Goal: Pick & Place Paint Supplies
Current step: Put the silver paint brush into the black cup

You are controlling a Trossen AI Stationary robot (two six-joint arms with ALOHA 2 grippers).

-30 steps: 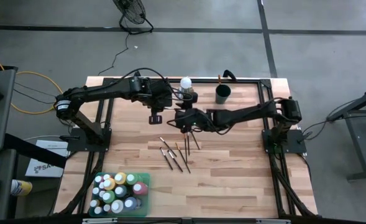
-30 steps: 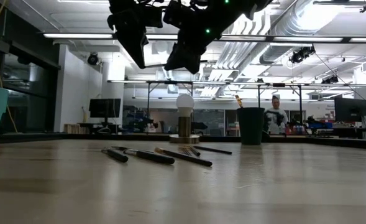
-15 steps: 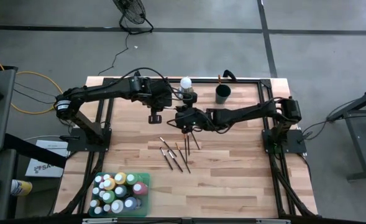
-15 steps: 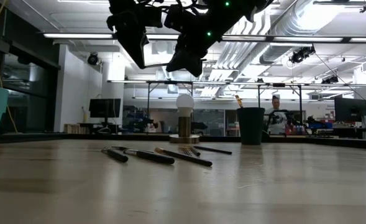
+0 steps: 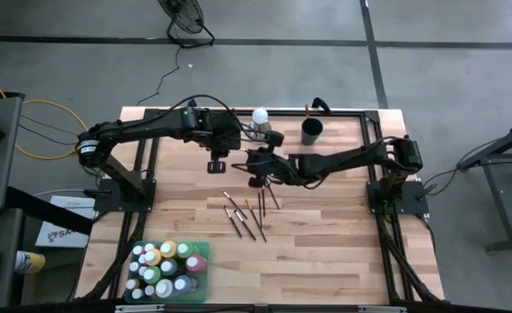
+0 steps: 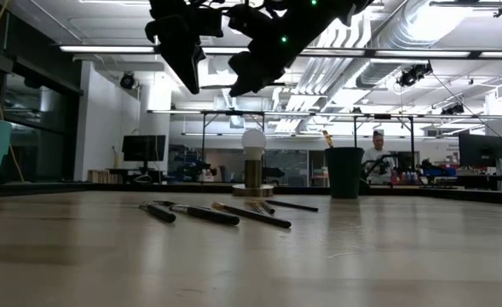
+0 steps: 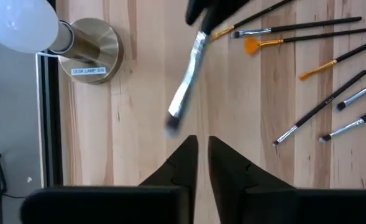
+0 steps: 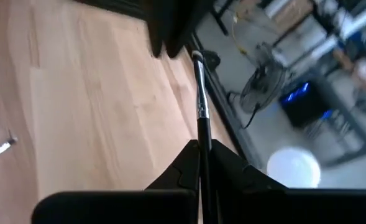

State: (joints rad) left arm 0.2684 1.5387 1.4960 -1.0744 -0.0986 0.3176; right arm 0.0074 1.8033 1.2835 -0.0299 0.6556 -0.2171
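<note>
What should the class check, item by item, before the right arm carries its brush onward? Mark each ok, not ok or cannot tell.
1. Right pincer shut on a brush: ok.
2. Held brush lifted off the table: ok, it hangs in the air in the left wrist view.
3. Left pincer empty and shut, beside the lamp: ok.
4. Held brush free of the left pincer: cannot tell, they are close together.
5. Dark cup upright: ok.
6. Other brushes lying loose on the table: not ok, not yet picked.

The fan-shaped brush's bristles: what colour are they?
Orange, on the fan brush; the left wrist view shows it best.
</note>
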